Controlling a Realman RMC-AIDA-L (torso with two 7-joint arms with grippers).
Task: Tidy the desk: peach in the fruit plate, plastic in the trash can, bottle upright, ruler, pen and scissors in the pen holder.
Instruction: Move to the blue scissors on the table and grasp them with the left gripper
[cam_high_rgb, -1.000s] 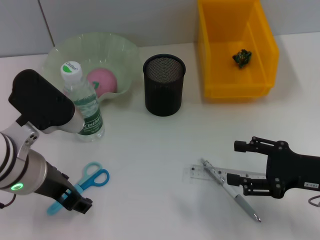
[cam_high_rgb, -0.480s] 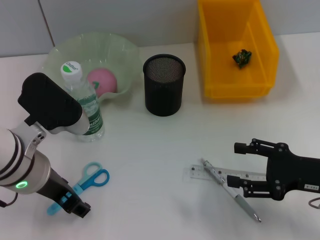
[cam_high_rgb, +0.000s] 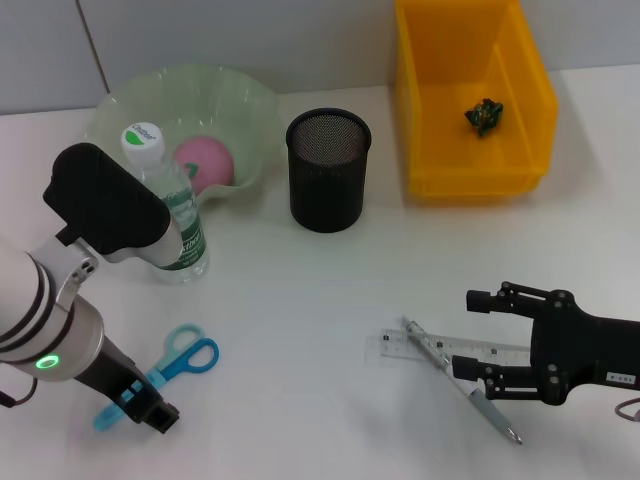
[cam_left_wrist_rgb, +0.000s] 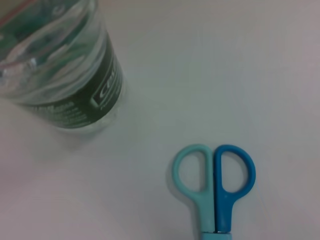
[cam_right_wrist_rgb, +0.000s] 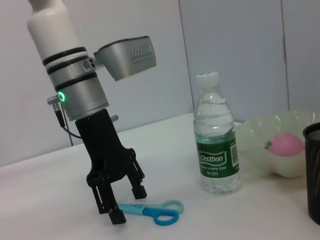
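Note:
The blue scissors (cam_high_rgb: 178, 362) lie flat at the front left, handles toward the bottle; their handles (cam_left_wrist_rgb: 215, 175) show in the left wrist view. My left gripper (cam_high_rgb: 146, 401) stands over the blade end, open, with one finger on each side of the blades (cam_right_wrist_rgb: 129, 205). The bottle (cam_high_rgb: 166, 212) stands upright beside the fruit plate (cam_high_rgb: 250, 105), which holds the pink peach (cam_high_rgb: 205, 161). The clear ruler (cam_high_rgb: 425, 348) and the pen (cam_high_rgb: 462, 384) lie crossed at the front right. My right gripper (cam_high_rgb: 484, 340) is open at their right end. The black mesh pen holder (cam_high_rgb: 328, 170) stands mid-table. A crumpled piece of plastic (cam_high_rgb: 484, 115) lies in the yellow trash can (cam_high_rgb: 415, 120).
The left arm's bulky wrist housing (cam_high_rgb: 105, 205) hangs close to the bottle. The white table (cam_high_rgb: 320, 290) stretches between the two arms, with a grey wall behind.
The left arm's wrist housing has swung right toward the bottle, and its gripper has shifted slightly along the scissors' blades. The right gripper has dropped a little toward the ruler and pen.

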